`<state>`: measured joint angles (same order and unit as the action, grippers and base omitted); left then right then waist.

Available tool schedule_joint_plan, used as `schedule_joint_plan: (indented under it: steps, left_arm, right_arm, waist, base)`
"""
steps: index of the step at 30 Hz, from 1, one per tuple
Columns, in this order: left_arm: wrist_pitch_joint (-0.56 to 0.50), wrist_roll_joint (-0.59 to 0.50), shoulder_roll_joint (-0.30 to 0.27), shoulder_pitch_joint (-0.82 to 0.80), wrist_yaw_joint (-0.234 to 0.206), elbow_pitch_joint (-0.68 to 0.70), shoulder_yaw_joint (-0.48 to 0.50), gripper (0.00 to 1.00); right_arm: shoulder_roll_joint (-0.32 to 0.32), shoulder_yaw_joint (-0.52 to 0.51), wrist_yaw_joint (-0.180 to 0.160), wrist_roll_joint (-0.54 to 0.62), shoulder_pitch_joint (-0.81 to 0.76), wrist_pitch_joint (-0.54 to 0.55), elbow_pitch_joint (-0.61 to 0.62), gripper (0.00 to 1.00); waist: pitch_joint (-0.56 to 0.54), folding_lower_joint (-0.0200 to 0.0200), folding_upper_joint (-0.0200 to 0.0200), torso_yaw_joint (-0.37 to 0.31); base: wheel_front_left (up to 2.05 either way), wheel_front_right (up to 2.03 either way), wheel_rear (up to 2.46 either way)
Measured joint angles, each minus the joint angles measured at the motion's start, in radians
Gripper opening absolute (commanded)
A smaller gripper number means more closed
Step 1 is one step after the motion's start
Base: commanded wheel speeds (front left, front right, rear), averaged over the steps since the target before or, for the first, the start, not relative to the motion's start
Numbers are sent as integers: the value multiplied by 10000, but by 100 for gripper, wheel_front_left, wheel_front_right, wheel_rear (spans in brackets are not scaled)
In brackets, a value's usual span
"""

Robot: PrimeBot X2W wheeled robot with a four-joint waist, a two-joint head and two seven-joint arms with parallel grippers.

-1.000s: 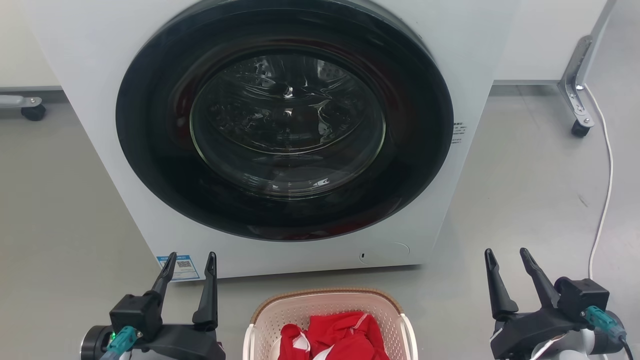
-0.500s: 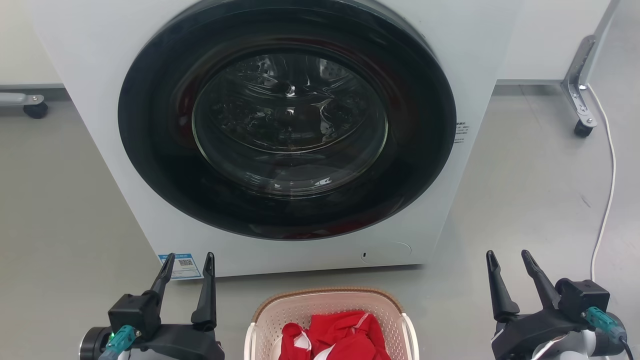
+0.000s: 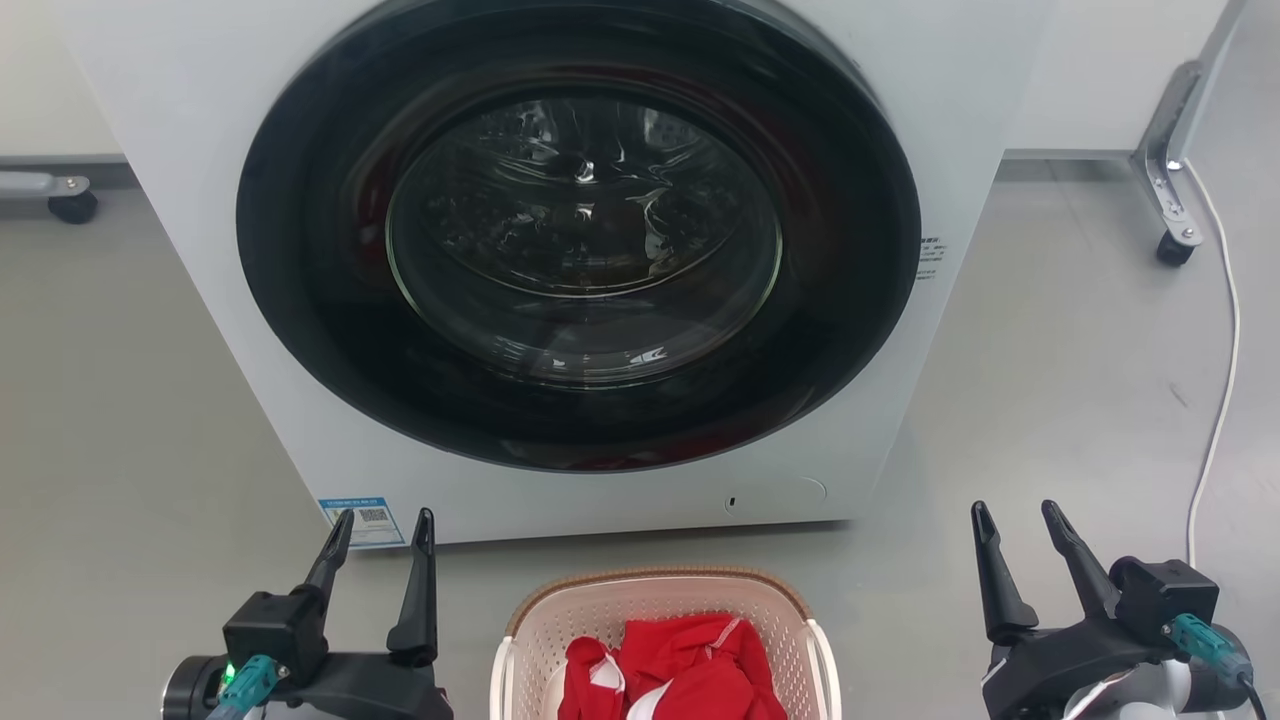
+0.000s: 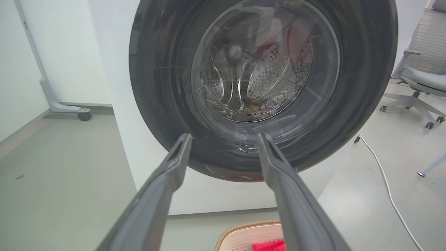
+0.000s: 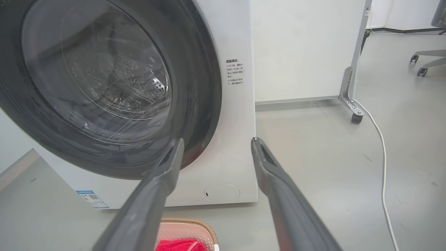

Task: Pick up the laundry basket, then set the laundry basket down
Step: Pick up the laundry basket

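Laundry basket (image 3: 655, 600): on the floor (image 3: 1050, 380) directly in front of the washing machine (image 3: 960, 130), centred below the machine's round dark door (image 3: 580, 230). A narrow strip of floor separates the basket from the machine's base. The basket's near end is cut off by the lower edge of the head view. A red garment (image 3: 680, 665) lies inside it.

Left gripper (image 3: 385, 516): open, fingers spread, nothing between them. It is in front of the machine's lower left corner, fingertips lined up with the blue label (image 3: 362, 520) at the machine's base, and off the basket's left side without touching it.

Right gripper (image 3: 1012, 506): open, empty. It is just past the machine's right front corner, well apart from the basket's right side.

The machine door is shut and the drum shows through the glass. A white cable (image 3: 1220, 400) runs along the floor to the right of the machine.
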<state>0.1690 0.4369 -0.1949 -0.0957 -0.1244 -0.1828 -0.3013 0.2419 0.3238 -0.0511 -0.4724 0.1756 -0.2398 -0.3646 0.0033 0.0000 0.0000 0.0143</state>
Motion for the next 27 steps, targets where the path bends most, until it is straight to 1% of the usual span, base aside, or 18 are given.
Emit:
schedule_joint_plan:
  steps: [13, 27]
  left_arm:
    - [-107, -75, 125, -28, 0, 347, 12, 100]
    - [-445, -157, 391, -954, -2, 453, -36, 100]
  right_arm:
    - [2, 13, 0, 0, 215, 12, 299, 100]
    - [-2, -38, -15, -33, 1049, 230, 378, 100]
  waist:
    - [779, 0, 0, 34]
    - [2565, 2, 0, 25]
  base:
    - [0, 0, 0]
    - [0, 0, 0]
